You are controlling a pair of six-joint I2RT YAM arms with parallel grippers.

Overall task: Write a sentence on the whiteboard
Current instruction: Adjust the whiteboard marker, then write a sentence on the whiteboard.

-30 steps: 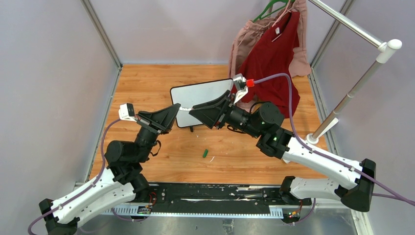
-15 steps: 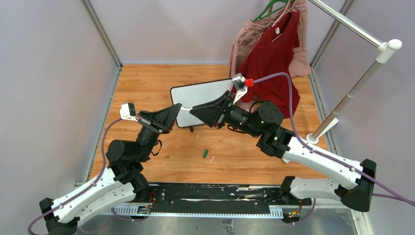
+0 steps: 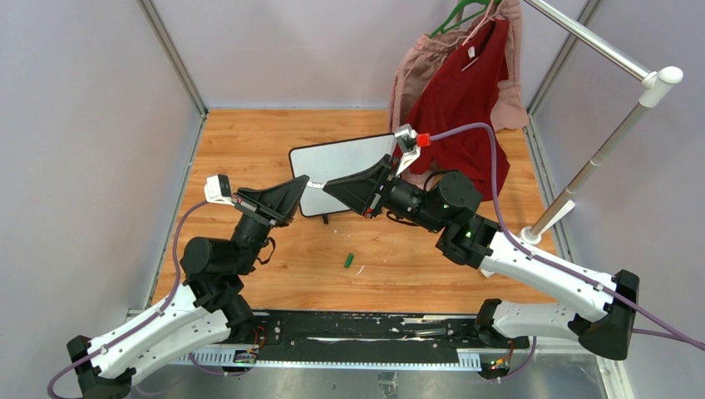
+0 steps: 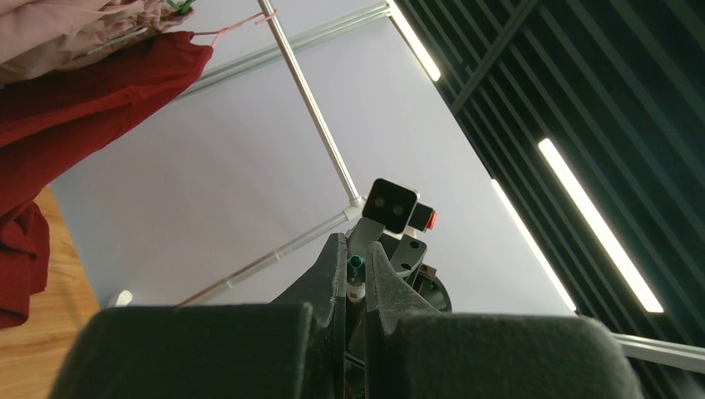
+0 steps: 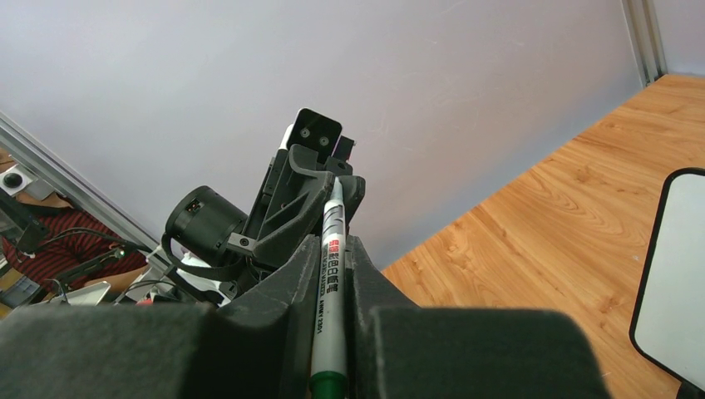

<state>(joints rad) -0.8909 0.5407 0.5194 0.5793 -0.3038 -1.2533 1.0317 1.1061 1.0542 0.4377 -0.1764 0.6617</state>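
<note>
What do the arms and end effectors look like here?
The left arm and right arm have white lower shells, black joints and lilac cables to white wrist cameras. The left end effector and right end effector are black, wedge-shaped, two-fingered. A red connector tips the right cable; green lights dot that arm.

From above, the right pincer [image 3: 326, 185] and its arm cover the whiteboard's [image 3: 341, 162] five o'clock corner, and the left pincer [image 3: 304, 181] covers part of its nine o'clock edge. Whether anything is written on its face cannot be told from there. In the right wrist view the marker's [image 5: 331, 249] green end is cut by the bottom edge. Its print is too small to read and its far end vanishes inside the left pincer. The whiteboard is cropped at three o'clock. A green piece [image 3: 350, 260] on the worktop [image 3: 249, 141] is too small to identify. Both wrist views blur their own fingers.
</note>
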